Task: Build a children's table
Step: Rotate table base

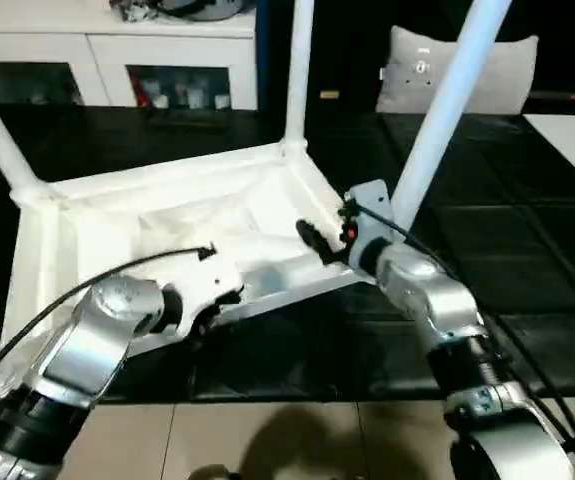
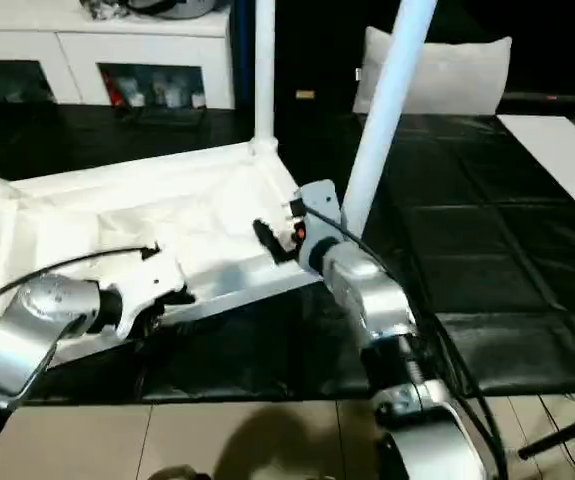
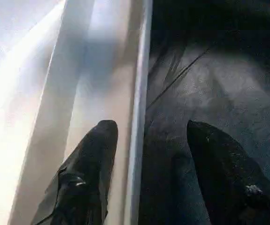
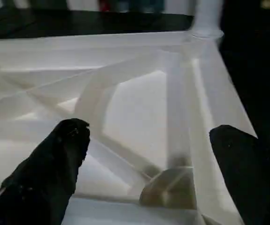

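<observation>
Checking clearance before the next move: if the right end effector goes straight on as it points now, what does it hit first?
Most likely the tabletop: the right end effector, open, points into its ribbed underside, near the corner socket. Depth unclear.

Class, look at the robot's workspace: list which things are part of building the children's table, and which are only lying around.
Part of the job:
- tabletop, lying underside up
- legs, three standing in its corners, e.g.
- left gripper, astride the tabletop's edge
- right gripper, open over a corner

Lying about:
- cabinet with glass doors
- pillow
</observation>
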